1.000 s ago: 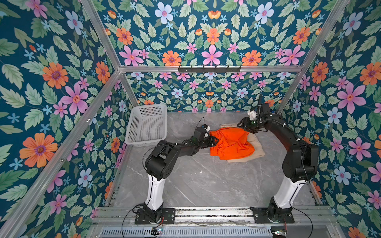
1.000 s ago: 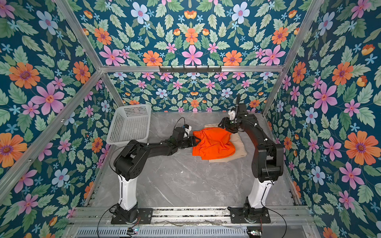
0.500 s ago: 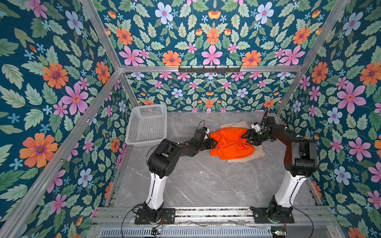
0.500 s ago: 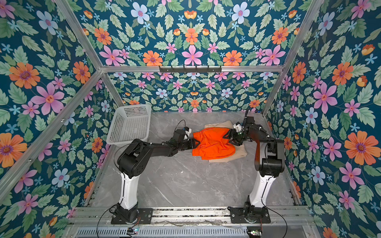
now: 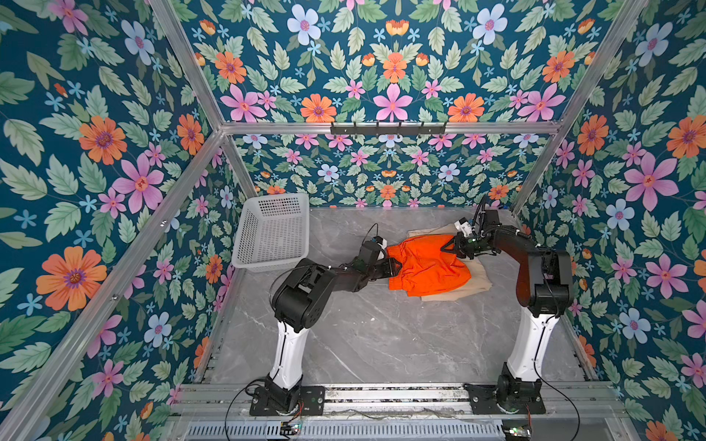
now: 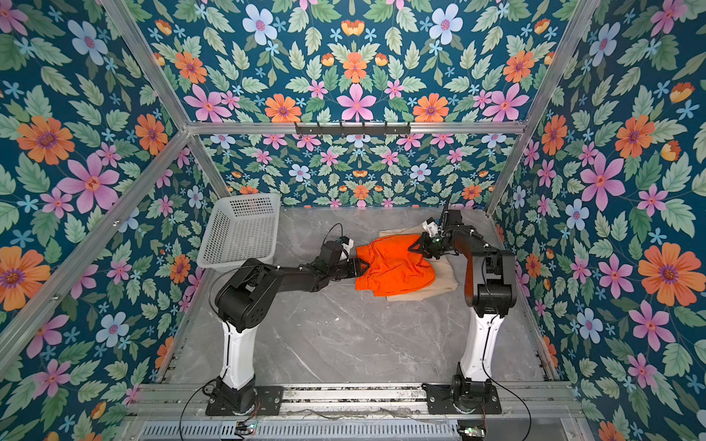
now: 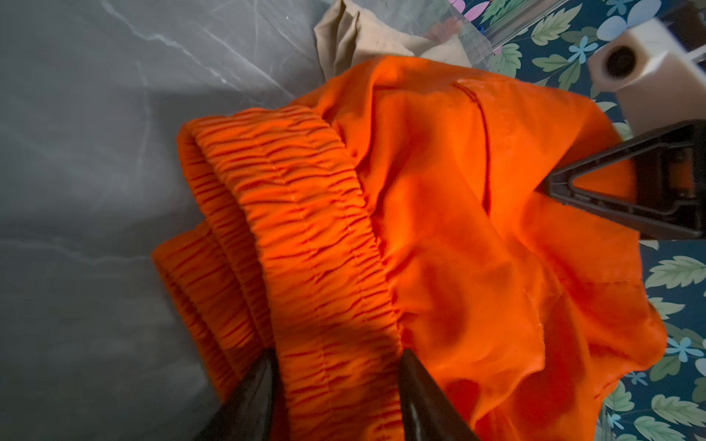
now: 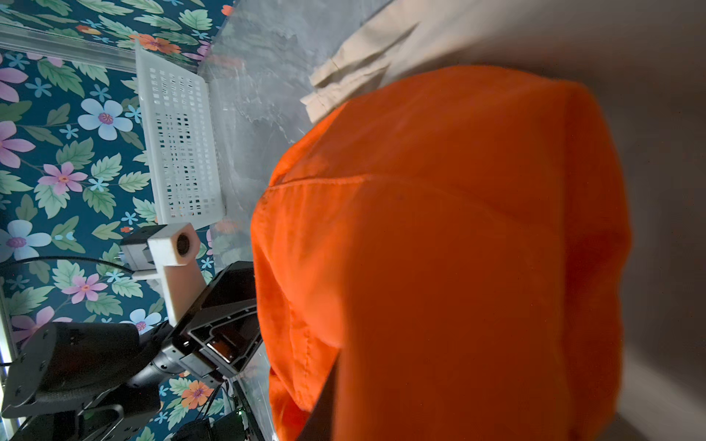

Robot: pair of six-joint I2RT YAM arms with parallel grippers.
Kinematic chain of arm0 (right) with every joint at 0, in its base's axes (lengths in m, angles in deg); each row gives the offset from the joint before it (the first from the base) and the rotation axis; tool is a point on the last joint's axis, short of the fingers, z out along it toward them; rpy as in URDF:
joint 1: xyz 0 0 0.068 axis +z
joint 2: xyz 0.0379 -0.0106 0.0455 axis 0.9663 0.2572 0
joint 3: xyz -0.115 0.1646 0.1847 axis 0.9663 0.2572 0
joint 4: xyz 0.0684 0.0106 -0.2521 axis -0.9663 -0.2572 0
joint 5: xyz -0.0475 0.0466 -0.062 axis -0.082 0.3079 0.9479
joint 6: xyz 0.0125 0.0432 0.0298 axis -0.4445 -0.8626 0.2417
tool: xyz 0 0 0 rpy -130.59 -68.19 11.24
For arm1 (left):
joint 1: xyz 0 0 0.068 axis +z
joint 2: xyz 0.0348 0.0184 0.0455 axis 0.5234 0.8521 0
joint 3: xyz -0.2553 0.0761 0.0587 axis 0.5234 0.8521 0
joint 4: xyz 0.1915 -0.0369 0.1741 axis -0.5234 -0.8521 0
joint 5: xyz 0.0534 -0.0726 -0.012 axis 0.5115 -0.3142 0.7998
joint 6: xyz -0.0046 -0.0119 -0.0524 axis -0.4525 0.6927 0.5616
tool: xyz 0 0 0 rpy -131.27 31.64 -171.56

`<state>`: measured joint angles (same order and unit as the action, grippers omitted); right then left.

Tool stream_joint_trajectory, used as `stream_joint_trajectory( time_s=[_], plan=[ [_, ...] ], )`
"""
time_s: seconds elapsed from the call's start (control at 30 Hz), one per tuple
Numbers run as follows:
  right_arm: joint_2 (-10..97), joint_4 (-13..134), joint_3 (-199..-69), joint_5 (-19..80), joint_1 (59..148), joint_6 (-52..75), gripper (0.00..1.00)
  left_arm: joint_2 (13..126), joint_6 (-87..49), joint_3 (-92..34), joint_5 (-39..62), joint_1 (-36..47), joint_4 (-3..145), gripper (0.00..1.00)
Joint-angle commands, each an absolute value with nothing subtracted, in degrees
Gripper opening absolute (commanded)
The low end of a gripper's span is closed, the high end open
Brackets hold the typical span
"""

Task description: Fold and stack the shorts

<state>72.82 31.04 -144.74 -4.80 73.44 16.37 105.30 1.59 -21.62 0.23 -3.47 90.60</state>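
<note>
Floral wallpaper in teal, pink and orange covers every wall, framed by aluminium rails. A black hook rack hangs on the back rail. The grey marbled surface is evenly lit, seemingly from above.

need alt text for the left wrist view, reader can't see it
Orange shorts fill the frame, and the left gripper straddles their gathered waistband. The right gripper pinches the far edge. Beige shorts peek out behind on the grey table.
</note>
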Motion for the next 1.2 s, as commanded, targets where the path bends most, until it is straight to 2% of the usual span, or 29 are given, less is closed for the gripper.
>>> stream_joint_trajectory(
  time_s=[0.0, 0.17, 0.57, 0.87, 1.17],
  plan=[
    [68.4, 31.7, -144.9, -2.3, 75.4, 20.6, 0.07, 103.8, 1.7, -20.3, 2.2, -3.3, 87.5, 0.55],
    [62.9, 28.4, -146.5, 2.4, 79.6, 24.1, 0.02, 101.8, 2.1, -18.8, 2.9, -2.7, 88.4, 0.55],
    [58.7, 19.4, -156.5, 2.2, 85.4, 22.2, 0.02, 98.0, 2.0, -16.2, 4.6, -2.0, 88.6, 0.56],
    [57.9, 14.4, -160.9, -0.6, 84.9, 18.8, 0.03, 96.7, 1.7, -15.5, 4.8, -1.8, 88.4, 0.56],
    [59.9, 14.6, -162.4, -7.2, 78.3, 17.3, 0.03, 96.7, 1.6, -15.4, 4.7, -1.8, 88.5, 0.56]
  ],
)
